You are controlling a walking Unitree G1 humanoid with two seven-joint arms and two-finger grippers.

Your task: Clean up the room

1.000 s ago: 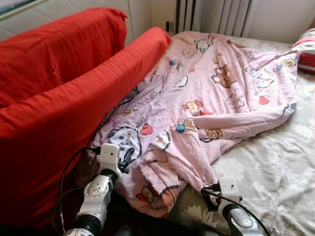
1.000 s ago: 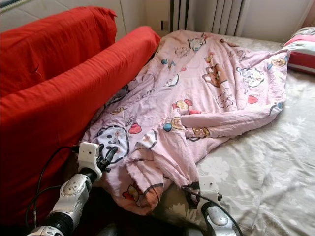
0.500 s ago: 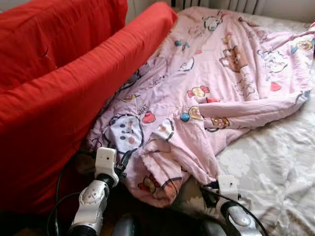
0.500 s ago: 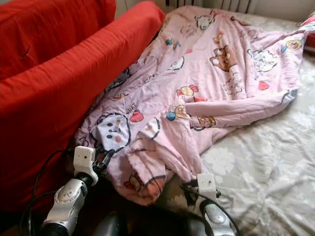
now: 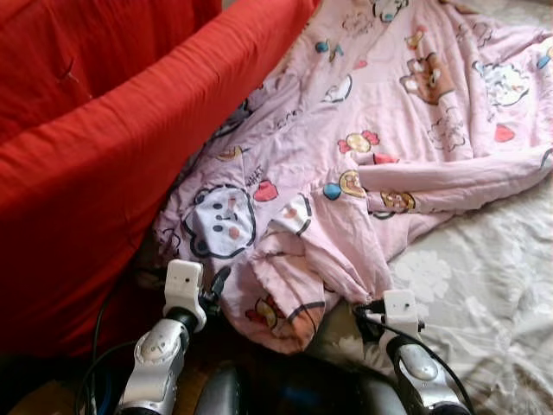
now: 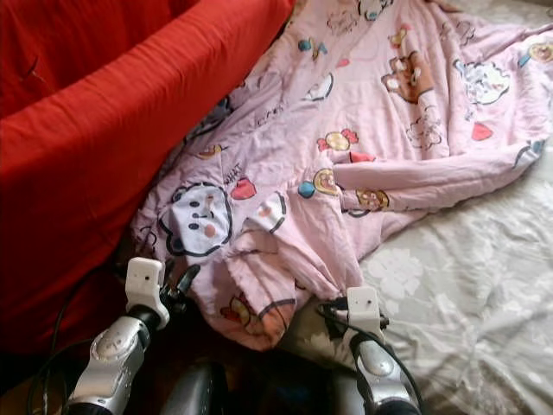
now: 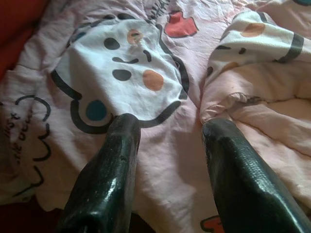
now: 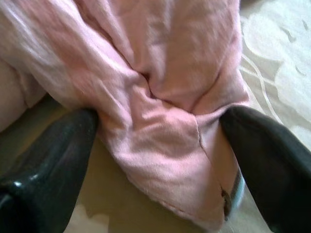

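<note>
Both grippers have moved closer to the near edge of the pink cartoon-print quilt (image 5: 346, 156). The left gripper (image 7: 167, 128) hovers spread open over a white cartoon face; the right gripper (image 8: 160, 121) straddles a pink corner fold, wide open. Beyond, the quilt lies across the floral bedsheet (image 5: 484, 285), beside the red sofa (image 5: 95, 164).

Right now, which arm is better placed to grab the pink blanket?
Right, probably. The right gripper has open jaws straddling a corner of the pink blanket; the left gripper hovers over flat cloth.
</note>
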